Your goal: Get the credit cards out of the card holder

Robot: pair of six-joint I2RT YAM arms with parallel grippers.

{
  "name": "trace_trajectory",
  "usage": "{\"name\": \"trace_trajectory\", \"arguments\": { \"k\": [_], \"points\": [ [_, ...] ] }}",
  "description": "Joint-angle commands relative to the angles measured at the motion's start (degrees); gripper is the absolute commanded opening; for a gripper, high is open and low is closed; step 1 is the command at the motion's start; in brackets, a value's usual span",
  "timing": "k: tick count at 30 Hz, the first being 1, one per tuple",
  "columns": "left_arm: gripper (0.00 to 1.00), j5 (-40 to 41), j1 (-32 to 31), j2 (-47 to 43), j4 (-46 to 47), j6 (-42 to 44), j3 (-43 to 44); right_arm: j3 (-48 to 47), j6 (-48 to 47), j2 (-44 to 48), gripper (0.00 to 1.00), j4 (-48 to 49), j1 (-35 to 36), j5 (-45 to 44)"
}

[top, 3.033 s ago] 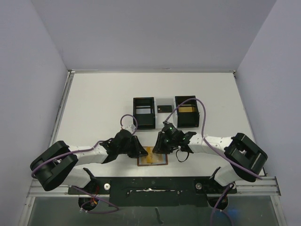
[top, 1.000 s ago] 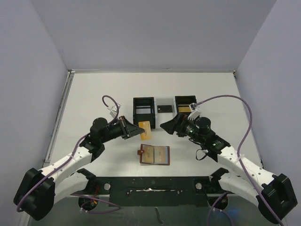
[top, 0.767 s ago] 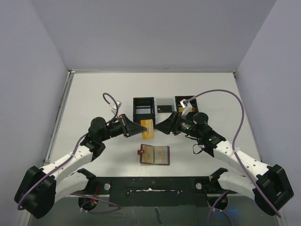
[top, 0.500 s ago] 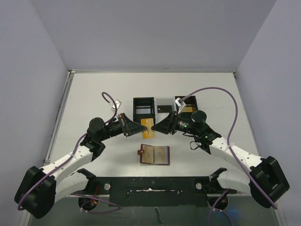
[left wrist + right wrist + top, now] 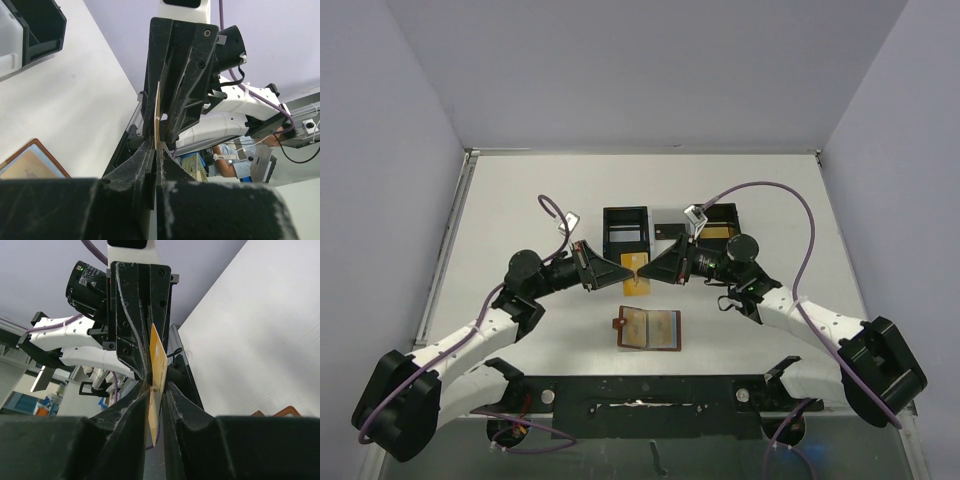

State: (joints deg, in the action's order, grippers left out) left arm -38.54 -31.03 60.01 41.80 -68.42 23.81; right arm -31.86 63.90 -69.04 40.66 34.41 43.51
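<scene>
A gold-tan credit card (image 5: 638, 272) hangs on edge in the air above the table, between my two grippers. My left gripper (image 5: 626, 272) is shut on its left end; the left wrist view shows the card (image 5: 158, 112) edge-on, rising from the pinched fingertips (image 5: 152, 150). My right gripper (image 5: 649, 271) faces it from the right, its fingers closed in on both faces of the card (image 5: 158, 365). The card holder (image 5: 650, 328), a reddish-brown wallet, lies open on the table below, with tan cards showing in its pockets. A corner of the wallet (image 5: 31, 161) also shows in the left wrist view.
Two black compartments (image 5: 626, 238) (image 5: 718, 245) of a tray stand behind the grippers, with a small black card (image 5: 669, 230) between them. A gold card (image 5: 719, 231) lies in the right compartment. The arm bases and a black rail (image 5: 640, 392) run along the near edge.
My right arm has risen to the raised card and its jaws have closed a little further. The left gripper has lifted and turned the card.
</scene>
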Motion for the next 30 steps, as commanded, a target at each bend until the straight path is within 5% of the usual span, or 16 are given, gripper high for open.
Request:
{"name": "trace_trajectory", "arguments": {
  "k": [1,6,10,12,20,25,30],
  "points": [
    [0.0,-0.75,-0.06,-0.42,5.79,-0.84,0.04,-0.2,1.41,-0.18,0.15,5.35,0.9,2.11],
    [0.0,0.05,0.17,-0.96,5.86,-1.18,-0.84,0.32,1.0,0.5,0.0,4.95,0.87,2.17],
    [0.47,2.27,0.2,-2.5,-1.38,2.4,0.43,-0.12,-2.69,2.9,0.0,-0.53,-0.35,0.92],
    [0.56,4.46,0.18,-4.15,-8.01,5.74,1.47,-1.17,-6.78,5.63,0.0,-7.4,-1.98,-1.21],
    [0.66,18.37,0.26,-11.8,-34.26,17.04,5.76,-9.06,-30.28,17.58,0.0,-40.65,-11.2,-21.09],
    [0.67,24.07,0.27,-15.9,-40.18,18.64,5.38,-8.79,-46.11,23.11,0.0,-42.68,-11.76,-39.67],
    [0.67,26.95,0.28,-17.48,-44.65,21.53,6.45,-8.2,-72.64,20.72,0.0,-43.07,-11.5,-48.17]
  ]
}}
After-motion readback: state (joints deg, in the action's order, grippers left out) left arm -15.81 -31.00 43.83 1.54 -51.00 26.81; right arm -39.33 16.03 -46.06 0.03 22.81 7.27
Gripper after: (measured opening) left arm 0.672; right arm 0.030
